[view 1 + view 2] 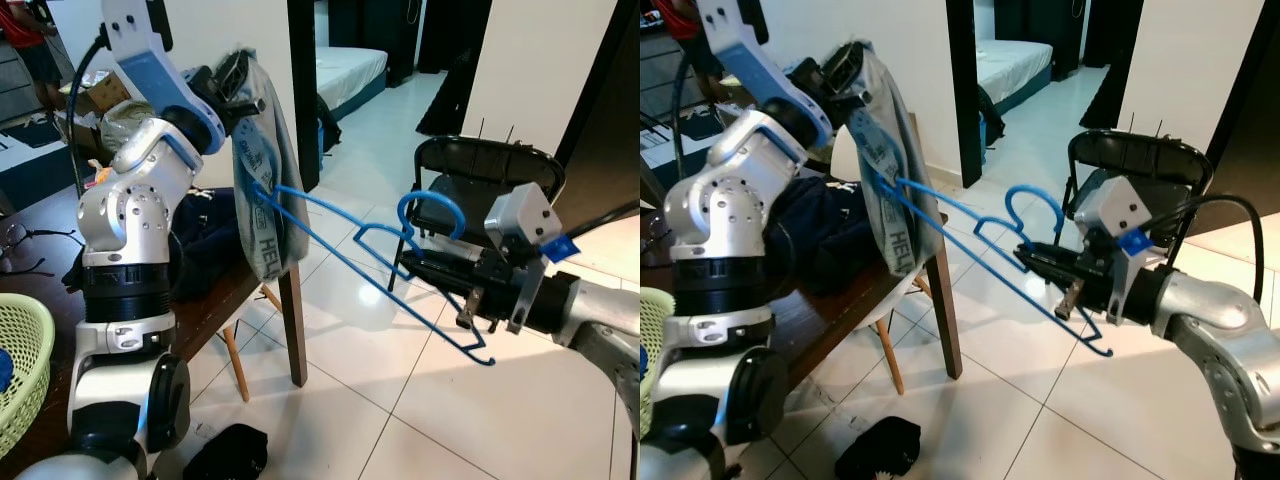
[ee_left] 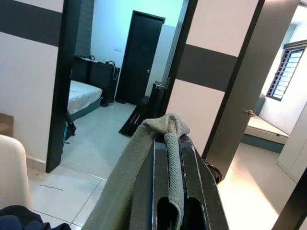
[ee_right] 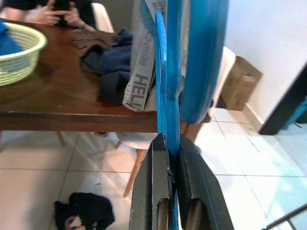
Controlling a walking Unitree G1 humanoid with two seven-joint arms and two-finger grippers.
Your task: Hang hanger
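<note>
Holding the blue hanger point(image 1: 380, 265) by its neck, the right gripper point(image 1: 415, 268) has its jaws clenched on the wire just below the hook. From these jaws the hanger reaches over the tiled floor point(image 1: 380, 400) toward the grey shirt point(image 1: 262, 170). The left gripper point(image 1: 232, 75) has its jaws clenched on the top of this shirt, which hangs down beside the table point(image 1: 215, 310). One hanger arm goes into the cloth.

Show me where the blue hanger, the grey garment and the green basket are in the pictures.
blue hanger point(image 1: 430, 205), left eye view, on its curved hook.
grey garment point(image 1: 262, 160), left eye view, on the hanging cloth below the left gripper.
green basket point(image 1: 28, 370), left eye view, on its woven wall.
</note>
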